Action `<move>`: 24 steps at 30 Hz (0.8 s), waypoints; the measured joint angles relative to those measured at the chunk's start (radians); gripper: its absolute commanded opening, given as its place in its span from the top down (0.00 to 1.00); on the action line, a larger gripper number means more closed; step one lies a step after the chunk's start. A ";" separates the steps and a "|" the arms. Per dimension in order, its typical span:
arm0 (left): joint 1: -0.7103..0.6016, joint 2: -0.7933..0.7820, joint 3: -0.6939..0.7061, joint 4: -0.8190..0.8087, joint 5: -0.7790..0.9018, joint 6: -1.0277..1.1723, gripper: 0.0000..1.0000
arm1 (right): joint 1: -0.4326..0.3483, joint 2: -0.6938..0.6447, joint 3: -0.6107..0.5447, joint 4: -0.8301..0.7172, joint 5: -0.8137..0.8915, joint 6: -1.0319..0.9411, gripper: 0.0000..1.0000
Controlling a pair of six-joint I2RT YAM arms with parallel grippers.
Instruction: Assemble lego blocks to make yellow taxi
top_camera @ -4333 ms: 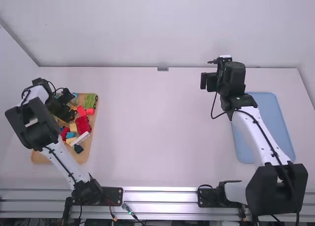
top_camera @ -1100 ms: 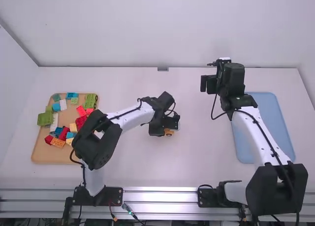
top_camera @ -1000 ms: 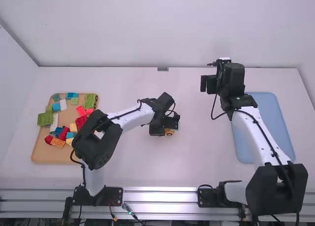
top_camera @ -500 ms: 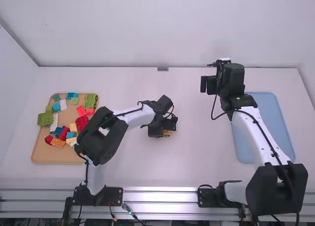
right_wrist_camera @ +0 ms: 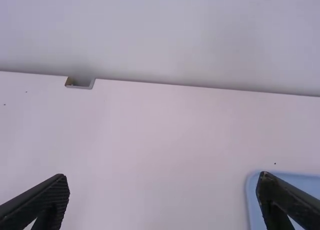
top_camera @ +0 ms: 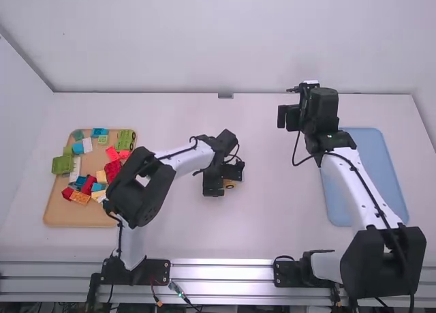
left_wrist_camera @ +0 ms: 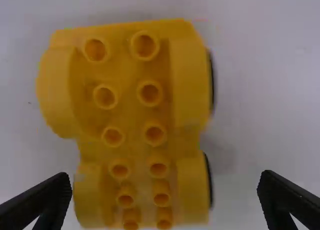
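Note:
In the high view, my left gripper point(top_camera: 223, 183) is low over the middle of the table, just beside a small yellow car base point(top_camera: 229, 185) that it partly hides. The left wrist view has that yellow base point(left_wrist_camera: 128, 94), with rounded wheel arches, round studs and dark wheels at one side. My left gripper point(left_wrist_camera: 165, 176) stands open there, its fingers wide apart and not touching the base. High at the right, my right gripper point(top_camera: 289, 114) hangs over the table; from its wrist camera the right gripper point(right_wrist_camera: 163, 179) is open with nothing between its fingers.
At the left lies a wooden tray point(top_camera: 75, 219) holding several red, green, blue, white, orange and yellowish blocks. A blue tray point(top_camera: 371, 176) lies at the right, partly under the right arm. A small metal fitting point(top_camera: 225, 95) sits at the table's back edge.
From over the wooden tray, the left arm has swung to the table's middle, where the yellow base now shows. Lately its gripper has shifted and turned slightly. The right arm has kept still.

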 measured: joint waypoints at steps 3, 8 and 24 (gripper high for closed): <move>0.011 -0.001 0.098 -0.123 0.021 0.021 0.01 | 0.000 0.000 0.000 0.000 -0.001 0.003 0.01; 0.092 -0.059 0.224 -0.273 0.090 0.015 0.01 | 0.000 0.000 0.000 -0.001 0.001 0.003 0.01; 0.792 -0.177 0.246 -0.288 0.161 -0.589 0.01 | 0.000 0.000 0.000 0.023 0.000 0.004 0.01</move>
